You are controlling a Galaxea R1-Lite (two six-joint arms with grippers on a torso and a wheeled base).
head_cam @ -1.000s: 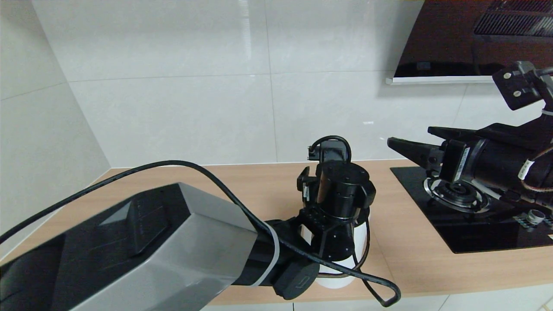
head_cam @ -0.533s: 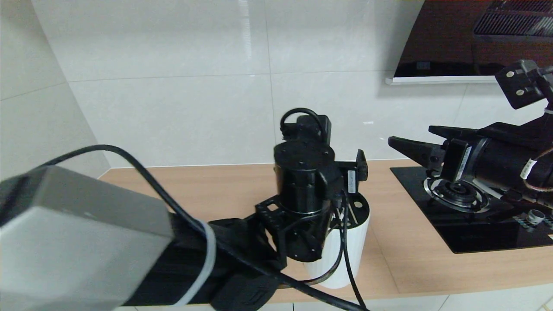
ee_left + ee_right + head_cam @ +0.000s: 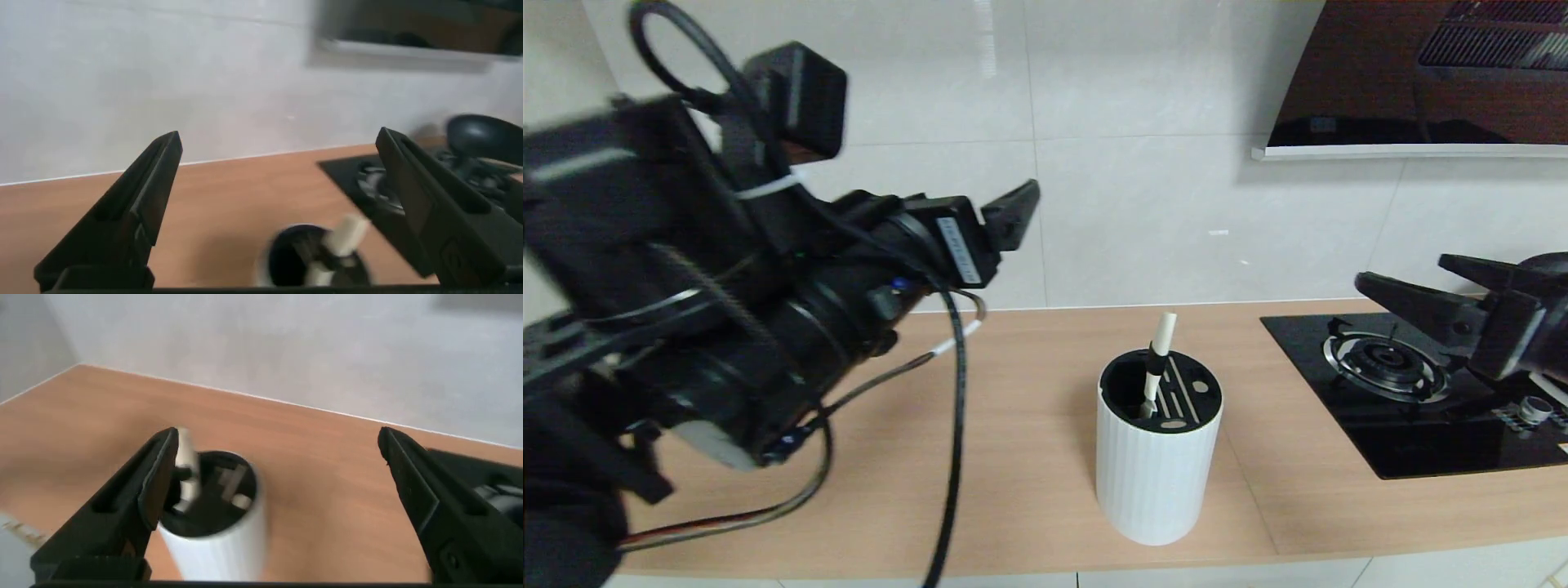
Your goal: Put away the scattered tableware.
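A white ribbed utensil holder with a black slotted top stands near the front edge of the wooden counter. A utensil with a white handle stands in one of its holes, tilted slightly. My left gripper hangs open and empty, high up to the left of the holder, well clear of it. The left wrist view looks past its spread fingers down at the holder and handle. My right gripper is open over the stove, facing the holder.
A black glass stove with a burner ring takes up the counter's right side, under a dark range hood. White tiled walls close off the back and left. Bare counter lies left of the holder.
My left arm rose from the holder's top and swung up and to the left, leaving the white-handled utensil standing in it. My right gripper drew back to the right.
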